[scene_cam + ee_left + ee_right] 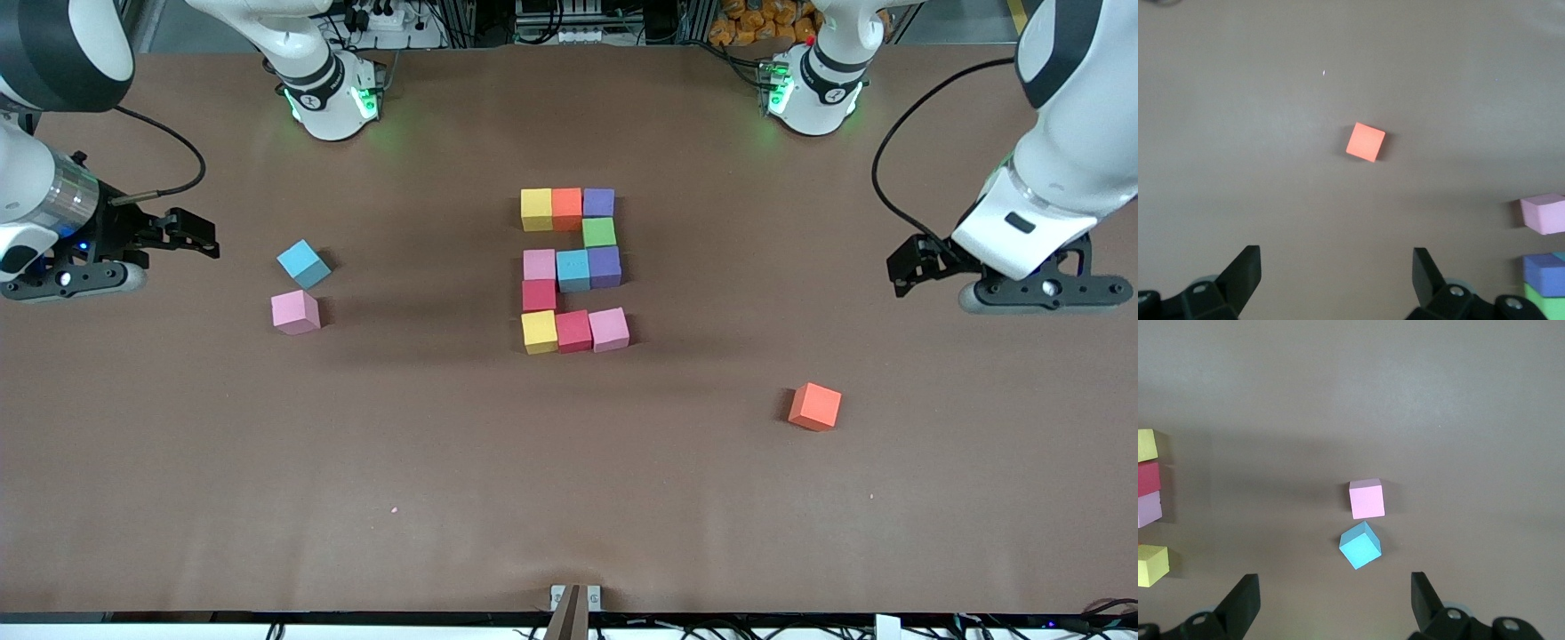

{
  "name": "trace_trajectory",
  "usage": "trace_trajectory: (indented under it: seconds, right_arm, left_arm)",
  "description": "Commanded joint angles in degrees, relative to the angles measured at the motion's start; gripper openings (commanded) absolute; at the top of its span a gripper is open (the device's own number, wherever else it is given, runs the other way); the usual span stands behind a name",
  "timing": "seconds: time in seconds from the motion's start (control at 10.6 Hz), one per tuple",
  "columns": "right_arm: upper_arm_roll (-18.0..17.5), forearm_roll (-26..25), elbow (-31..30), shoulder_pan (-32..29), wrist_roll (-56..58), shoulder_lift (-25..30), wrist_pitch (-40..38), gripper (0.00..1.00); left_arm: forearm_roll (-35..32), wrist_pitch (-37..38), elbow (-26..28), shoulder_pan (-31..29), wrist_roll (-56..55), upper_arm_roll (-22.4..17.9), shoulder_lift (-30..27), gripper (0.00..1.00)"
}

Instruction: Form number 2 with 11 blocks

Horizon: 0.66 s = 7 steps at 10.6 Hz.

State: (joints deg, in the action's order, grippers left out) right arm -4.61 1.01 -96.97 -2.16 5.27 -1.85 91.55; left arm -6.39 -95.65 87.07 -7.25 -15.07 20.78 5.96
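Flanking the number 2 (573, 269), three loose blocks (814, 406) lie well apart, both grippers' fingers (1245, 270) spread wide, empty.

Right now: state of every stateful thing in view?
number 2: complete, eleven cubes in three rows with single links.
loose light blue block: lying free, turned askew, toward the right arm's end.
loose pink block: lying free, beside the light blue one.
loose orange block: lying free, alone, toward the left arm's end.
left gripper: open, empty.
right gripper: open, empty.
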Motion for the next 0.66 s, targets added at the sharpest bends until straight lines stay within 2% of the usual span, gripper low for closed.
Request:
trace_trajectory:
  seconds: [0.0,0.09,0.57]
  right_arm:
    - [-0.23,0.31,-0.5,-0.83,0.88,0.71,-0.32,1.0]
    - [-0.23,0.31,-0.5,-0.83,0.8,1.06,-0.06,1.0]
    - [-0.14,0.4,-0.5,-1.27,1.23,3.51,-1.02,1.0]
  left_arm:
    - [5.57,1.6,1.18,7.13,-2.6,-10.01,-2.88,1.0]
    - [7.33,2.39,1.18,8.38,-2.16,-12.84,-2.97,1.0]
    - [6.83,2.48,2.31,11.65,1.87,-16.73,-4.02,1.0]
